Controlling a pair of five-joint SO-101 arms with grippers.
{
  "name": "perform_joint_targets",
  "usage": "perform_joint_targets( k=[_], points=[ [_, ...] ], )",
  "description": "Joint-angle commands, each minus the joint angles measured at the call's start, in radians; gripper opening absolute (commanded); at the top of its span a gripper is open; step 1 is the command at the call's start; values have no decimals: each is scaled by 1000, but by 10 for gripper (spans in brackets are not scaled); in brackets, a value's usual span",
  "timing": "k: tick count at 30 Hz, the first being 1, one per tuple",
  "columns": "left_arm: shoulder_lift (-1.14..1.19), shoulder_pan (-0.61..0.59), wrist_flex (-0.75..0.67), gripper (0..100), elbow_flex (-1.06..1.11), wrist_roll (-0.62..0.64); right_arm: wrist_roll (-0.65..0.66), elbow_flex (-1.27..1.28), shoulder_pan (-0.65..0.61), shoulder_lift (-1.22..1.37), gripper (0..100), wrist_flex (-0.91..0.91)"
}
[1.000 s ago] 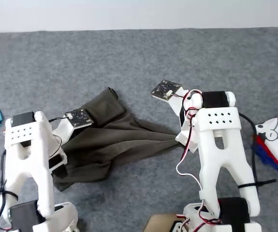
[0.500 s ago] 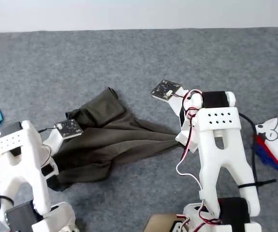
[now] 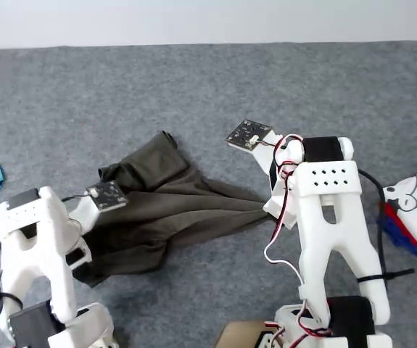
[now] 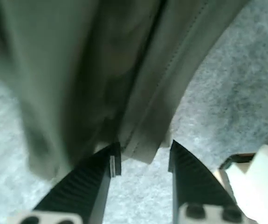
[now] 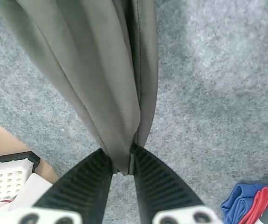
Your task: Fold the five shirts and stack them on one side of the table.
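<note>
- Stretching across the grey felt surface [image 3: 193,87] as a bunched dark olive cloth shirt [image 3: 164,203], long axis running from one arm to the other.
- Pinching one gathered end tight in the right pincer [image 5: 123,163].
- Straddling the opposite hem with the left pincer [image 4: 145,149] spread, cloth edge just inside the gap, ungripped.
- Probably calls for closing there, nearest the left arm.

Fixed high behind both arms [image 3: 328,217], looking steeply down over the grey table [image 3: 193,87] from well back. Mounted on each wrist, facing down at the table from very close, right against the olive shirt [image 3: 168,206]. Shared across all three: that shirt and the table beneath it; shared between high and right wrist: the blue, red and white shirt [image 3: 415,217].
</note>
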Motion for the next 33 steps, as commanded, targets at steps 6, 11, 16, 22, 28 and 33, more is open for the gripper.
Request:
perform_joint_targets(
  k=[6,11,16,22,28,33],
  points=[
    [-28,43,-92,174,41,37,-9,-8,-5,-45,10,-8],
    [-28,43,-124,120,64,37,-9,-8,-5,-45,10,-8],
    [-28,43,-150,37,93,37,-9,-8,-4,-45,10,-8],
    [-37,43,-137,5,84,38,-9,-8,-4,-45,10,-8],
    [-38,38,158,5,-186,40,-9,-72,-1,-58,10,42],
    [-46,34,339,5,-496,63,-11,-253,-1,-58,10,125]
  ],
)
